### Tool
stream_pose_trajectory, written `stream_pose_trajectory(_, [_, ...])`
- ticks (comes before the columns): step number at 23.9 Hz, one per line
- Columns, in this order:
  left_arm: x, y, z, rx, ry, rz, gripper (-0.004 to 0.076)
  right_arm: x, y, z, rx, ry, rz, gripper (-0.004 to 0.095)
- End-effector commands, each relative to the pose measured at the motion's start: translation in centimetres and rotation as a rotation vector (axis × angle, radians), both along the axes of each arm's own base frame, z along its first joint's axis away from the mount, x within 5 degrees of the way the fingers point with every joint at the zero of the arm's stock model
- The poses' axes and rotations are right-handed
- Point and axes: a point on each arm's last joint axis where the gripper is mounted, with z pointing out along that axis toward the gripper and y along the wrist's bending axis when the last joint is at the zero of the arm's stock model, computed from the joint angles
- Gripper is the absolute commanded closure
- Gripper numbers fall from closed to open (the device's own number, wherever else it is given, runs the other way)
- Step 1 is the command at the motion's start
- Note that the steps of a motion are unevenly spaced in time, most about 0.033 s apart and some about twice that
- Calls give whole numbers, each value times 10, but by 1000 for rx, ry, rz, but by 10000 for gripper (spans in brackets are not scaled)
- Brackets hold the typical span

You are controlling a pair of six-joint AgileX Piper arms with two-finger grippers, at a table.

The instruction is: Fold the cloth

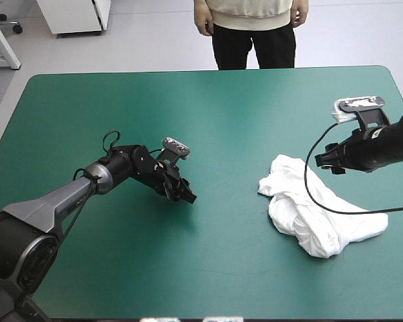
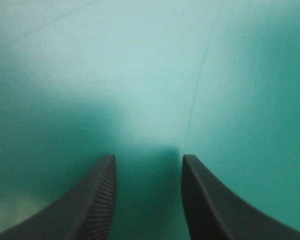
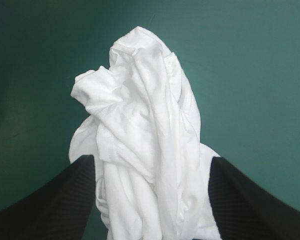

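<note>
White T-shirt (image 1: 302, 223) lies crumpled on teal-green cover (image 1: 208, 121).

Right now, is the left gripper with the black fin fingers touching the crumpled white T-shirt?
Apart. The high view shows bare teal-green cover between the left gripper and the T-shirt.

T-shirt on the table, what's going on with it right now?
The T-shirt lies in a crumpled heap on the right side of the teal-green table, and nothing grips it. The right gripper hangs by its far edge, jaws open, the heap between and ahead of them. The left gripper is low over bare table, well apart from the T-shirt, jaws open too. No fold is made yet.
</note>
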Motion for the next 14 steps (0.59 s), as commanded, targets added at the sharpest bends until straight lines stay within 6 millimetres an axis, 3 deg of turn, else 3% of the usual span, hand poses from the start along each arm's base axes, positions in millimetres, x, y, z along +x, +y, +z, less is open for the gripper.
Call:
stream_pose_trajectory(1, [-1,0,7,-7,-11,0,407,-6,1,15,3,-58,8,296])
stream_pose_trajectory(12, [0,0,7,-8,-19,2,406,-6,0,14,6,-52,-12,296])
stream_pose_trajectory(14, [0,0,7,-9,-19,3,406,-6,0,6,7,-22,-15,296])
